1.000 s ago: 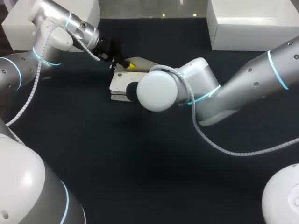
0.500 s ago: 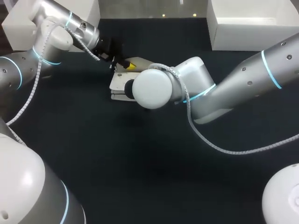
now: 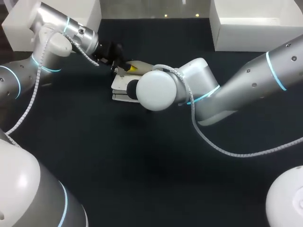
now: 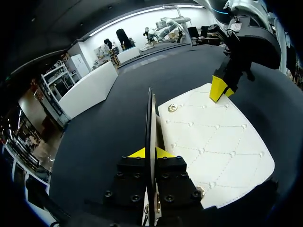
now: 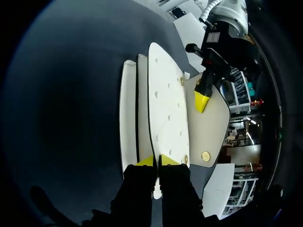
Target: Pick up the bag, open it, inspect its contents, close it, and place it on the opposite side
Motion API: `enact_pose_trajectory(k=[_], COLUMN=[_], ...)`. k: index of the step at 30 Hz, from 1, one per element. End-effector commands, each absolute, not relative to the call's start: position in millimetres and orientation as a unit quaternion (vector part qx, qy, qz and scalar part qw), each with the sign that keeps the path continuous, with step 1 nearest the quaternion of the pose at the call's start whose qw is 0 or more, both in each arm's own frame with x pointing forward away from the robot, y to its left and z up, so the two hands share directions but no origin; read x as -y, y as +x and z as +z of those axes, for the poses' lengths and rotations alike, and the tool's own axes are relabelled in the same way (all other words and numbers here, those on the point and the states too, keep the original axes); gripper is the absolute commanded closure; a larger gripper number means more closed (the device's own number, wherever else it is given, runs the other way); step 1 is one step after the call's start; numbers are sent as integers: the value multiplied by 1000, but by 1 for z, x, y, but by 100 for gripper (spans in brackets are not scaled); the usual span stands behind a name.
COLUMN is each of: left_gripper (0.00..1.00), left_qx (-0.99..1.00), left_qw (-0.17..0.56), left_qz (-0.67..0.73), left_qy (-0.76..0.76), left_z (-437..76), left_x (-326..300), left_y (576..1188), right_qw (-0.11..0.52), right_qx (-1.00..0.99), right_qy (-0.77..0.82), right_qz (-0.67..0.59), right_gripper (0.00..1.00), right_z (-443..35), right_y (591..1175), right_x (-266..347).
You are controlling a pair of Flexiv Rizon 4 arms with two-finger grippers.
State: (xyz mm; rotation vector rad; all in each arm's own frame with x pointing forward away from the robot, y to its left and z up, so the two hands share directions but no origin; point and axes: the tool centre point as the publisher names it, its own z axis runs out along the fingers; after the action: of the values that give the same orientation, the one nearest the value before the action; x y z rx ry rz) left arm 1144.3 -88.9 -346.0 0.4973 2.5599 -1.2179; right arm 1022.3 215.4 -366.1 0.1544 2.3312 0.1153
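Found the bag (image 3: pixel 119 85) lying flat on the dark worktop (image 3: pixel 94 156), left of centre toward the far edge, between the two arms. Noted the left jaws clamped together on the thin edge of the flap (image 4: pixel 150 113), apparently lifted clear of the quilted face. Noted the right jaws pinched on the opposite rim of the body, at its layered side.

Judged the opening step to be in hand. Advised swinging the flap back in an arc about its hinge line, with the body pinned by the right jaws and no pull along the worktop liable to drag the bag or crease a panel.

Recorded a white, smooth, leather-like shell, rectangular with rounded corners, quilted in diamond stitching (image 4: pixel 215 142). Recorded also small gold-coloured studs (image 4: pixel 172 108), a beige lining under the flap, and stiff flat panels stacked in layers.
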Motion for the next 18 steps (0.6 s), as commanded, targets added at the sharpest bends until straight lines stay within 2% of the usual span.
enact_pose_trajectory(k=[1,5,9,10,11,12,15,18], left_gripper=[100,100,100,94,76,72,65,66], left_qx=[-871,-864,-867,-869,-870,-871,-869,-865], left_qw=[176,198,189,188,179,182,184,187], left_qz=[-423,-423,-417,-415,-417,-415,-416,-420], left_qy=[175,190,195,194,193,192,193,198], left_z=[-346,-344,-345,-345,-345,-344,-335,-329], left_x=[89,89,88,88,89,89,89,88], left_y=[1128,1123,1121,1121,1121,1121,1122,1123], right_qw=[392,392,392,392,392,392,392,392], right_qx=[-917,-917,-917,-917,-917,-917,-917,-917], right_qy=[60,60,60,60,60,60,60,60], right_qz=[47,47,47,47,47,47,47,47], right_gripper=[100,100,100,100,100,100,100,100], right_z=[-367,-367,-367,-367,-367,-367,-367,-367], right_y=[1022,1022,1022,1022,1022,1022,1022,1022], right_x=[-215,-215,-215,-215,-215,-215,-215,-215])
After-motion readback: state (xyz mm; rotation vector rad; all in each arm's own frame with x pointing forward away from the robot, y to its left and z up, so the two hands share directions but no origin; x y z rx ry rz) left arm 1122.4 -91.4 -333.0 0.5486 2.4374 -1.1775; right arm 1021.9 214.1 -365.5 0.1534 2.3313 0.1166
